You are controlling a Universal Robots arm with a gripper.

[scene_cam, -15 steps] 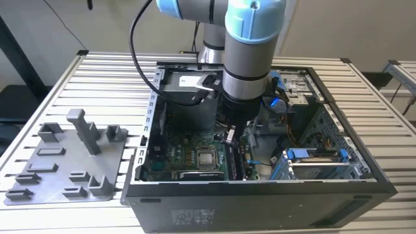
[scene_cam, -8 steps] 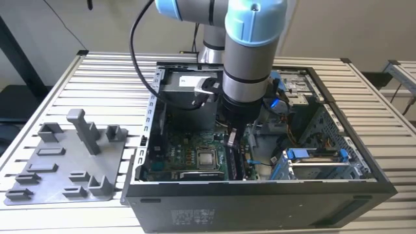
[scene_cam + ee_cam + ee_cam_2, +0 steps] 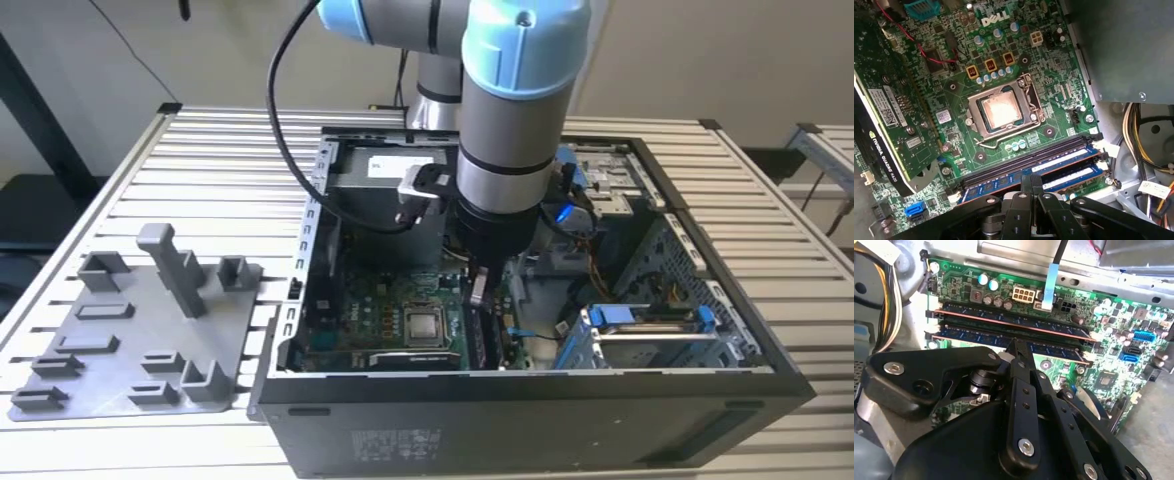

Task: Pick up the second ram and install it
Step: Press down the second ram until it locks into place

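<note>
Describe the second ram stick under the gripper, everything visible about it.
The second ram is a long, thin blue memory stick carrying a row of black chips, with a copper-coloured strip along one long edge. It stands on edge in a slot of the green motherboard, parallel to another stick beside it. The black gripper meets its upper edge near mid-length.

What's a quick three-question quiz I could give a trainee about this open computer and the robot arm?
1. True or false: the gripper hangs over the grey tray beside the computer case.
2. In the second wrist view, the gripper's tip is at: A, the nearer memory stick; B, the farther one; C, the blue cable.
3. Name the square silver part in the middle of the green board.
Key: 1 false; 2 A; 3 the processor chip.
</note>
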